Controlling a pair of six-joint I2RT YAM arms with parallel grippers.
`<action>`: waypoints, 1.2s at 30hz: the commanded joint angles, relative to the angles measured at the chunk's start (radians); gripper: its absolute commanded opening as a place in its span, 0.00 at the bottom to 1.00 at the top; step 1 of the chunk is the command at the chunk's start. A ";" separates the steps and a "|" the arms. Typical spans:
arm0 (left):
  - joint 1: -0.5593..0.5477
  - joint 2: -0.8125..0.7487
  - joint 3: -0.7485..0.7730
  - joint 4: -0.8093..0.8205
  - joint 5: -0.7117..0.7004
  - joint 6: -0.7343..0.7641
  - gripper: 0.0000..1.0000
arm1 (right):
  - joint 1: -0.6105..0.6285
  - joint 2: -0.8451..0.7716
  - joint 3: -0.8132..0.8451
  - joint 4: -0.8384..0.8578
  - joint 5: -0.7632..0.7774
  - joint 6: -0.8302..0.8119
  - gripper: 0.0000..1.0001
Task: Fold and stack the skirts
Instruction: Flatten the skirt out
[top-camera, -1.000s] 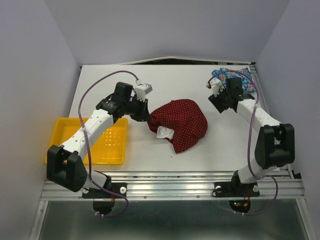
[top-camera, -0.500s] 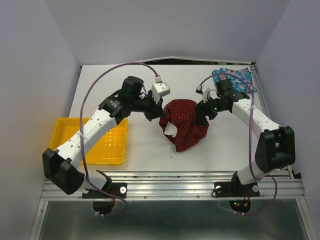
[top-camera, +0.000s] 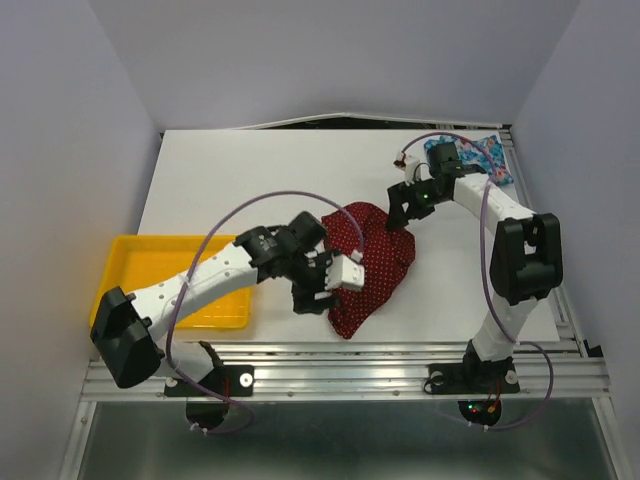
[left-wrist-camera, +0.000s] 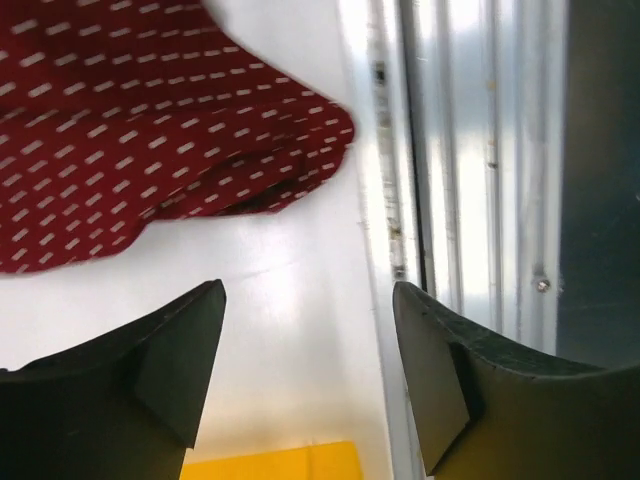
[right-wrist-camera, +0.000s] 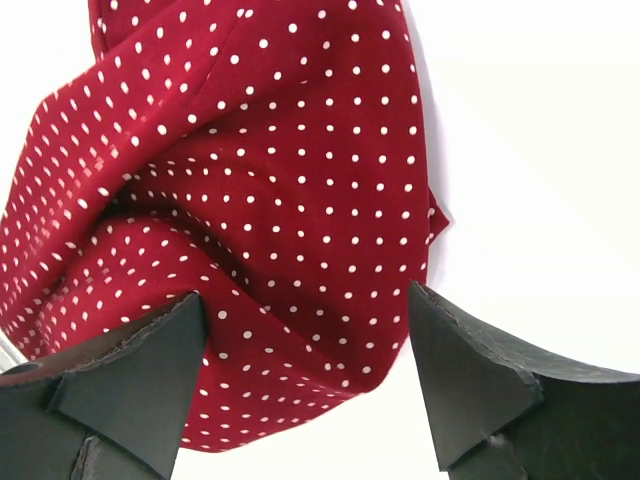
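Note:
The dark red skirt with white dots (top-camera: 375, 262) lies crumpled in the middle of the table, one end reaching toward the front edge. My left gripper (top-camera: 308, 298) is at its near left side, open and empty; in the left wrist view the gripper (left-wrist-camera: 308, 295) hovers over bare table with the red skirt (left-wrist-camera: 150, 130) ahead. My right gripper (top-camera: 400, 212) is at the skirt's far right edge, open. The right wrist view shows the gripper (right-wrist-camera: 305, 300) straddling the edge of the red skirt (right-wrist-camera: 250, 190) without closing on it. The blue floral skirt (top-camera: 487, 156) lies at the back right corner, partly hidden by the right arm.
A yellow tray (top-camera: 130, 262) sits at the front left, under the left arm. The table's front edge and aluminium rail (left-wrist-camera: 450, 150) run close beside the left gripper. Grey walls enclose the table on three sides.
The left gripper carried the red skirt's left end over toward the front edge, then opened and let it go. The right gripper swung from the blue skirt to the red skirt's far edge.

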 joint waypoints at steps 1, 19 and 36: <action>0.263 0.017 0.184 0.043 0.111 -0.022 0.81 | -0.006 0.045 0.084 0.046 -0.033 0.033 0.84; 0.637 0.753 0.597 0.368 0.174 -0.664 0.75 | -0.044 0.153 0.173 -0.086 0.024 -0.178 0.81; 0.646 0.852 1.078 0.358 0.316 -0.651 0.00 | -0.266 0.011 0.136 -0.130 0.043 -0.118 0.83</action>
